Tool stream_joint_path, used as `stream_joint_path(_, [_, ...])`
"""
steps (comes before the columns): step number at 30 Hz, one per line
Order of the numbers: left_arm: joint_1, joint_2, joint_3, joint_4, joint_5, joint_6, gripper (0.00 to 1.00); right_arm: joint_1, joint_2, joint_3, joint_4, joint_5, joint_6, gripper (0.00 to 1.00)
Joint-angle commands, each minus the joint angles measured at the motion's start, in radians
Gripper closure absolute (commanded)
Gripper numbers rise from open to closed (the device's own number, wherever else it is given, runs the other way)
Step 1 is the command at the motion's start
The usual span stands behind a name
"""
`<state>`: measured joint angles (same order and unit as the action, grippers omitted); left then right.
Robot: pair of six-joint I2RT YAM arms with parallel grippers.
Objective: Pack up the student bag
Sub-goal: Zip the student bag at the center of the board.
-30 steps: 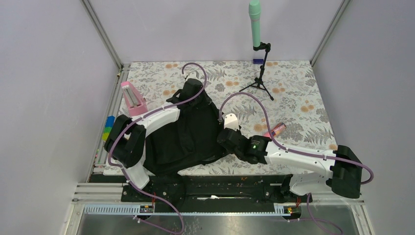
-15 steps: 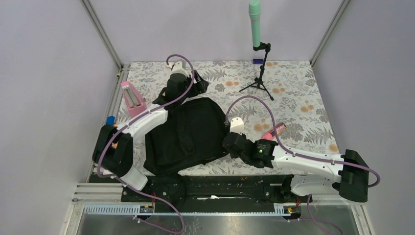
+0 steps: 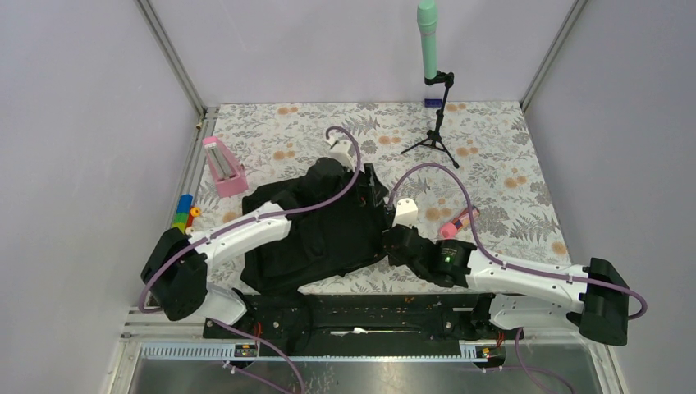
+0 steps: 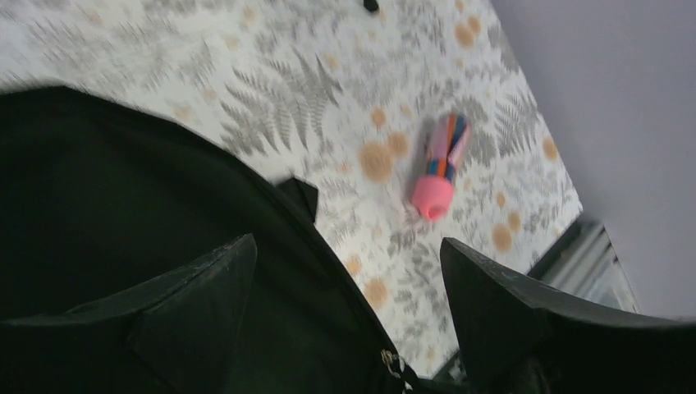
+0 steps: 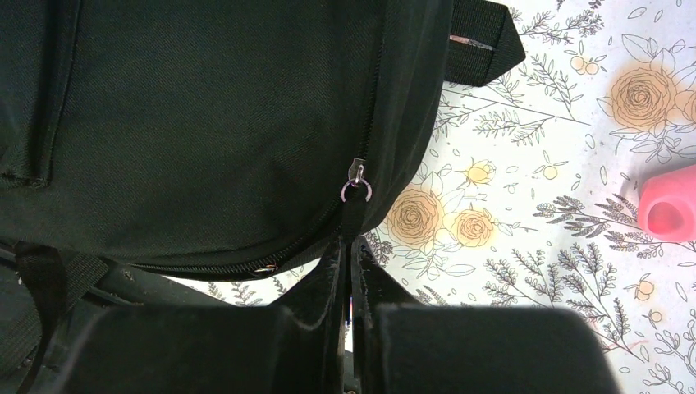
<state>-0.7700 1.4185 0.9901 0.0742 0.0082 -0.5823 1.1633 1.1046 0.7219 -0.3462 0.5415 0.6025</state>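
Note:
The student bag [image 3: 312, 234] is a big black backpack lying flat on the flowered cloth, near the front. My left gripper [image 3: 371, 190] hovers open over its far right edge. In the left wrist view the two fingers stand wide apart with nothing between them, black bag fabric [image 4: 123, 205] under the left gripper [image 4: 349, 254]. My right gripper [image 3: 389, 243] is at the bag's right side. In the right wrist view the right gripper [image 5: 351, 242] is shut on the black pull tab hanging from the zip ring [image 5: 356, 190] of the bag [image 5: 205, 107].
A pink tube-shaped case [image 3: 458, 222] lies on the cloth just right of the bag. A pink wedge-shaped object [image 3: 222, 164] and coloured blocks [image 3: 185, 215] are at the left. A small tripod [image 3: 432, 135] holding a green stick stands at the back.
My left gripper has opened and risen a little near the bag's far right edge. The right arm has shifted slightly right, still gripping the pull tab.

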Motion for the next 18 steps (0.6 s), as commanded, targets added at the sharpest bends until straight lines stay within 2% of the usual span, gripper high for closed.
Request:
stream_joint_path(1, [-0.055, 0.023, -0.025, -0.051, 0.026, -0.074, 0.14, 0.013, -0.028, -0.01, 0.024, 0.036, 0.035, 1.0])
stream_joint_path(7, [-0.139, 0.045, -0.047, -0.024, 0.014, -0.129, 0.16, 0.012, -0.03, -0.012, 0.024, 0.036, 0.033, 1.0])
stream_joint_path(8, [-0.149, 0.053, -0.039, -0.037, 0.009, -0.128, 0.2, 0.011, -0.03, -0.014, 0.024, 0.037, 0.034, 1.0])
stream_joint_path(11, [-0.169, 0.078, -0.031, -0.058, -0.003, -0.13, 0.44, 0.013, -0.032, -0.018, 0.024, 0.038, 0.036, 1.0])
stream_joint_path(12, [-0.176, 0.087, -0.033, -0.06, -0.005, -0.132, 0.49, 0.012, -0.033, -0.019, 0.023, 0.038, 0.036, 1.0])
stream_joint_path(16, [-0.194, 0.112, -0.018, -0.073, -0.049, -0.131, 0.61, 0.012, -0.034, -0.021, 0.024, 0.037, 0.038, 1.0])
stream_joint_path(18, [-0.198, 0.128, -0.008, -0.073, -0.05, -0.132, 0.63, 0.012, -0.034, -0.02, 0.023, 0.035, 0.036, 1.0])
